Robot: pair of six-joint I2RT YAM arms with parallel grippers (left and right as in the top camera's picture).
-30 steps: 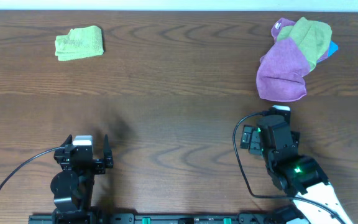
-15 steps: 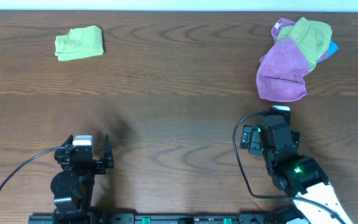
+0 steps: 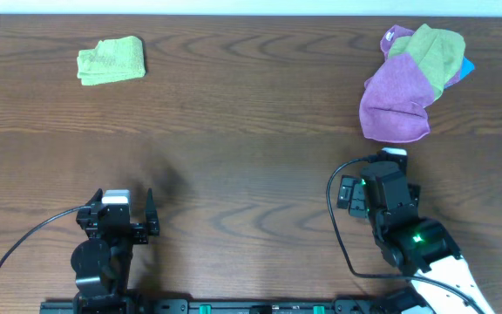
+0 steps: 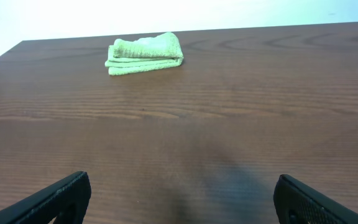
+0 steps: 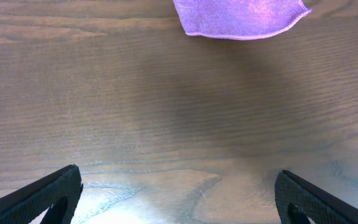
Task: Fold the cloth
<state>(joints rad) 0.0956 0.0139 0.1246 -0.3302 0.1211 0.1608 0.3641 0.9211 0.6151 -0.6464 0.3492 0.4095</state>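
Observation:
The lime yellow-green cloth (image 3: pixel 111 60) lies folded into a small thick rectangle at the far left of the wooden table. It also shows in the left wrist view (image 4: pixel 145 53), far ahead of the fingers. My left gripper (image 3: pixel 127 215) sits at the near left, open and empty, its fingers (image 4: pixel 182 199) wide apart over bare wood. My right gripper (image 3: pixel 375 171) sits at the near right, open and empty, fingers (image 5: pixel 179 199) spread over bare wood just short of the purple cloth.
A purple cloth (image 3: pixel 395 106) lies bunched with a duller green cloth (image 3: pixel 434 50) and a bit of blue at the far right. The purple edge shows in the right wrist view (image 5: pixel 241 15). The table's far edge (image 3: pixel 251 16) meets a white wall.

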